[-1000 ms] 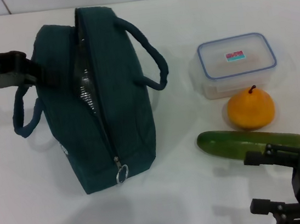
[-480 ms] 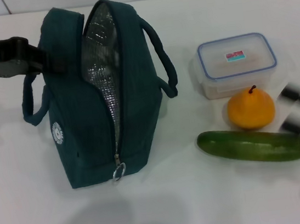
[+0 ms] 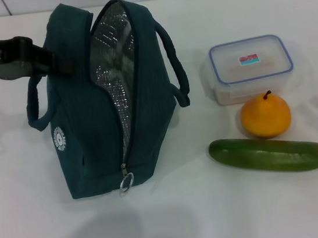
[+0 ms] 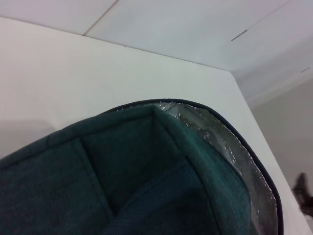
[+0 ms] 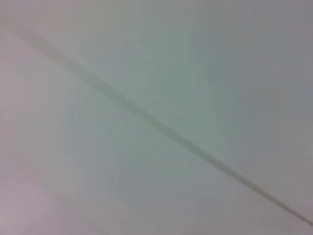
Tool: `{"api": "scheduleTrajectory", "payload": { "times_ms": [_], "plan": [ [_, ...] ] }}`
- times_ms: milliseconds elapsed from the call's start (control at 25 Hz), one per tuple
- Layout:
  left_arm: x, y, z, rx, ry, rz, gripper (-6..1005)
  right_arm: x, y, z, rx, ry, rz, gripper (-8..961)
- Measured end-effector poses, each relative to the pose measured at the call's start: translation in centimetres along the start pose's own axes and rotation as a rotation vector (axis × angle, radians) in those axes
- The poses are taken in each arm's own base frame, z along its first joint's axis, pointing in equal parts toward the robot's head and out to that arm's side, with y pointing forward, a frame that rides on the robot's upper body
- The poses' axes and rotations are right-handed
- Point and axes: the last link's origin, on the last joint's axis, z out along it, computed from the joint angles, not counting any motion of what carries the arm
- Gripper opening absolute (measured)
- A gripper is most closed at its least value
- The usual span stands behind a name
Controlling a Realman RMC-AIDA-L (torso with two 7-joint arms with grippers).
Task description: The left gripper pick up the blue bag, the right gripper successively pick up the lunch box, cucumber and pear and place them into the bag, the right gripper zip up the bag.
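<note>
Bag [image 3: 115,101] stands unzipped, left gripper [image 3: 52,65] pinching its side; lunch box [image 3: 250,67], pear [image 3: 265,115], cucumber [image 3: 269,154] lie nearby.

My left claw [image 3: 58,65] pinned at bag [image 3: 110,102] wall, mouth gaping just beyond it, far handle [image 3: 172,64] flanking, lunch box [image 3: 251,68], pear [image 3: 265,116], cucumber [image 3: 269,154] clustered well past, bare worktop [image 3: 219,217] nearer me.

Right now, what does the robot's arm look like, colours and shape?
Only the left gripper shows in the head view: a long, flat, black bar with a grey metal section and small fasteners near its wrist end. No cables or markings are visible. The right gripper is blurred at the right edge of the left wrist view.
</note>
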Motion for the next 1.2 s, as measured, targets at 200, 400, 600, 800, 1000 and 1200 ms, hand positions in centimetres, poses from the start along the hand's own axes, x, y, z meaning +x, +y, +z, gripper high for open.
{"api": "scheduleTrajectory", "payload": {
  "times_ms": [200, 400, 600, 800, 1000, 1200],
  "plan": [
    [0.1, 0.1, 0.2, -0.004, 0.002, 0.004, 39, 0.2, -2.7, -0.5, 0.194, -0.007, 0.221, 768],
    [0.2, 0.4, 0.2, -0.026, 0.015, 0.02, 39, 0.3, -4.4, 0.3, 0.297, -0.004, 0.301, 768],
    [0.3, 0.5, 0.2, -0.027, 0.016, 0.035, 39, 0.5, -5.7, 2.1, 0.361, 0.005, 0.356, 767],
    [0.8, 0.8, 0.4, -0.029, 0.017, 0.055, 39, 0.6, -6.5, 5.0, 0.385, 0.033, 0.373, 766],
    [1.0, 1.0, 0.4, -0.031, 0.02, 0.068, 39, 0.7, -6.8, 7.9, 0.393, 0.067, 0.373, 766],
    [1.0, 1.1, 0.4, -0.033, 0.022, 0.069, 39, 1.0, -7.0, 9.9, 0.407, 0.101, 0.372, 766]
  ]
}}
